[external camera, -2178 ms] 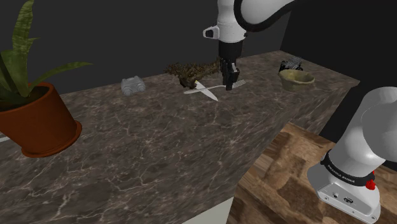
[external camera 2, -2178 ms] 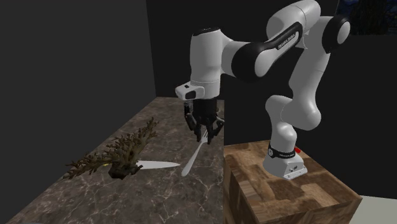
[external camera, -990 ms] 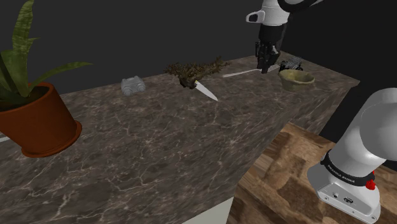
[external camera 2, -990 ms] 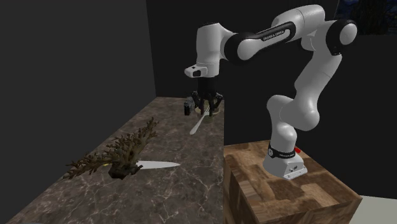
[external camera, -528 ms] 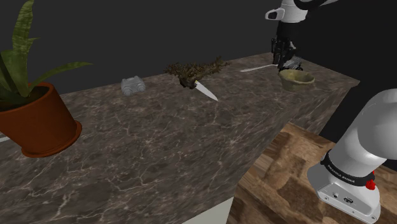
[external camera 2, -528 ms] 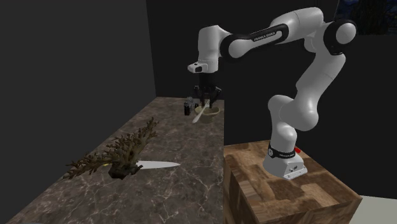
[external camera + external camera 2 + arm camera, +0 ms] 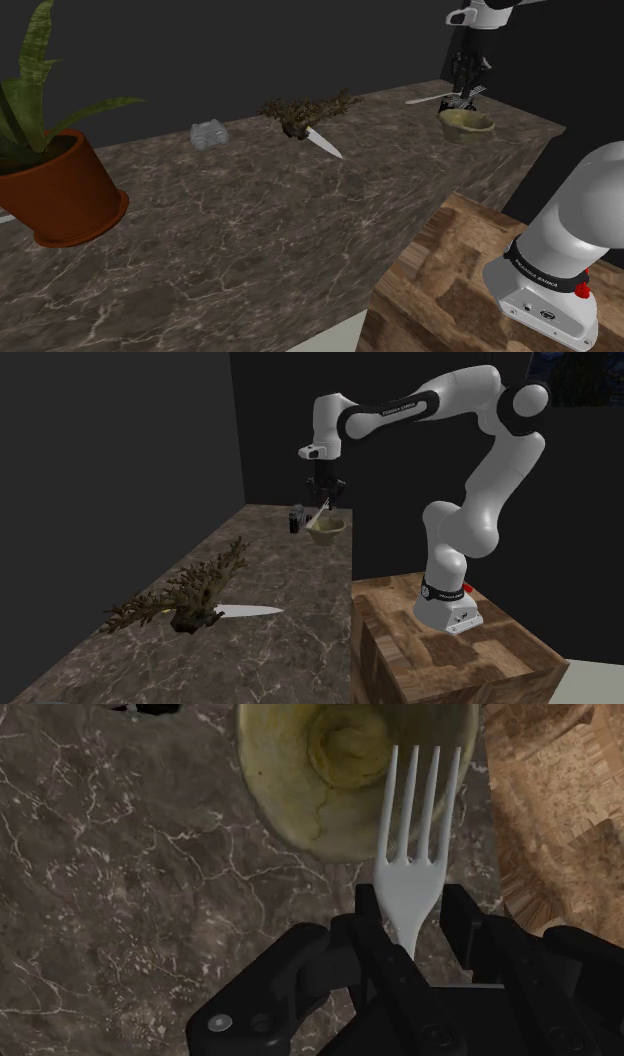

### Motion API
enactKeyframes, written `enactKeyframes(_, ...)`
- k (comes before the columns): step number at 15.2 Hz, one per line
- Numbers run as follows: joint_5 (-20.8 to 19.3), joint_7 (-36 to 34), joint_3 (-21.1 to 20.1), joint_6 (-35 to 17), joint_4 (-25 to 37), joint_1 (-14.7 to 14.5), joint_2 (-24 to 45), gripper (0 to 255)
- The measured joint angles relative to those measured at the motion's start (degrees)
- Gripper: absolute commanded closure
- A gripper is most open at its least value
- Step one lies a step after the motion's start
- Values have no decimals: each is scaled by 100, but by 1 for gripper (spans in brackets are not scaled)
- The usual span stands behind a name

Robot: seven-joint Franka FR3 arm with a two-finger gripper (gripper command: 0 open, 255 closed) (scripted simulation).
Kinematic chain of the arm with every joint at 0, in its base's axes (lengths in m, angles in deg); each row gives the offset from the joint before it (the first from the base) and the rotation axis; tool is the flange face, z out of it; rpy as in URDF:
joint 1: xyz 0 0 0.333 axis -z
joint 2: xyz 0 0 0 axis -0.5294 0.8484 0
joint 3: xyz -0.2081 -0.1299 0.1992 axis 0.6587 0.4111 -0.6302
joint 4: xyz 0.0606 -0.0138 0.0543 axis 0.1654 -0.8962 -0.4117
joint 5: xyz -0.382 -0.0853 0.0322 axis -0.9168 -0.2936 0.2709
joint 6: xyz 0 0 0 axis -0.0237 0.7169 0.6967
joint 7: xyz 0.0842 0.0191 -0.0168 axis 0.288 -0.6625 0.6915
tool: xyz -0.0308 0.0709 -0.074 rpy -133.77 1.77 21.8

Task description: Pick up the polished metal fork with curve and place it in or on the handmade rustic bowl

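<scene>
The end effector [image 7: 412, 912] is open around the pale fork [image 7: 415, 834], letting it go, tines out over the rim of the yellowish bowl [image 7: 280, 794], which sits by a far corner of the marble table [image 7: 250, 220]
</scene>
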State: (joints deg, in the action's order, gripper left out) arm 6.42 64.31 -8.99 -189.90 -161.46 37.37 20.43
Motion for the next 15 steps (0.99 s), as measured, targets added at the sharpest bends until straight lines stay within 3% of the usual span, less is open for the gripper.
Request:
enactKeyframes(5, -179, 734, 612, -118, 259, 200, 255, 255)
enactKeyframes(15, -247, 816, 862, -878, -229, 219, 516, 255)
